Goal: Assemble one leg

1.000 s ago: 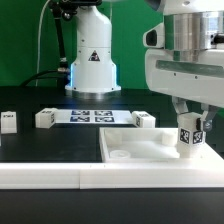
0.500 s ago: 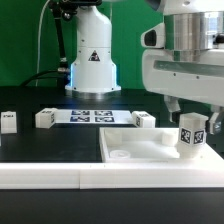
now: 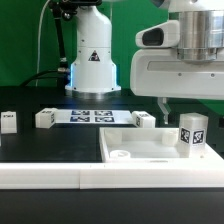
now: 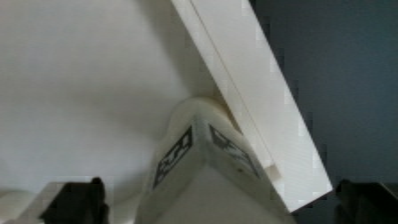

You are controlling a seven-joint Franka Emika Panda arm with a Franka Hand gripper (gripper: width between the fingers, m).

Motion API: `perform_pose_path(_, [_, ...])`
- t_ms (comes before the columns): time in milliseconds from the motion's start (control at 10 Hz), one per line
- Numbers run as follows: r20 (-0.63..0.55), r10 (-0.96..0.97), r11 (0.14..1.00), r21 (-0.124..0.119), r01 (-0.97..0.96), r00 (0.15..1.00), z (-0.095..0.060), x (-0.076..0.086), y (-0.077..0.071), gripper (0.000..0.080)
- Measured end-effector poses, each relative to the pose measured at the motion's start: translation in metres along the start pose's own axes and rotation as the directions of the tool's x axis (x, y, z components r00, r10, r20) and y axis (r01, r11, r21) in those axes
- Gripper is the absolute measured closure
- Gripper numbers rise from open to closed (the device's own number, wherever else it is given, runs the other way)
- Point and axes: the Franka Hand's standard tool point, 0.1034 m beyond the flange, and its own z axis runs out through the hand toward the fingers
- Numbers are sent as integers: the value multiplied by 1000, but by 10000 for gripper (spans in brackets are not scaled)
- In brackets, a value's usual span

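Note:
A white leg (image 3: 191,132) with black-and-white tags stands upright in the corner of the large white square panel (image 3: 140,150) on the exterior view's right. My gripper (image 3: 190,107) hangs just above the leg, open and holding nothing. One dark finger (image 3: 163,106) shows to the left of the leg, clear of it. In the wrist view the leg (image 4: 214,150) is seen from above, beside the panel's raised rim (image 4: 240,70). The gripper (image 4: 222,205) there has its fingertips (image 4: 80,200) spread wide on either side of the leg.
Three more white legs lie on the black table: one at the far left (image 3: 8,121), one beside the marker board (image 3: 45,118), one behind the panel (image 3: 145,120). The marker board (image 3: 90,116) lies at the back. The arm's base (image 3: 92,60) stands behind it.
The gripper has opened and let go of the leg. The leg stays standing in the panel's corner.

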Motion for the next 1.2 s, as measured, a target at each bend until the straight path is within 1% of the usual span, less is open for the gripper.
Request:
perform_pose_path(100, [1, -92, 996, -5, 92, 996, 0, 0, 1, 150])
perform_pose_path(200, [2, -141, 990, -5, 141, 990, 0, 0, 1, 150])
perform_pose_path(400, [-4, -292, 957, -5, 292, 957, 0, 0, 1, 150])
perform_pose_path(500, [-11, -330, 944, -5, 330, 944, 1, 0, 2, 150])
perform_pose_path(600, [-13, -332, 943, -5, 332, 943, 2, 0, 2, 180])
perform_pose_path(700, [-13, -330, 944, -5, 330, 944, 2, 0, 2, 180])
perform_pose_path(800, [-12, -330, 944, -5, 330, 944, 2, 0, 2, 354])
perform_pose_path(900, [-13, -329, 944, -6, 329, 944, 2, 0, 3, 511])
perform_pose_path(1200, [-13, -303, 953, -4, 303, 953, 2, 0, 3, 508])
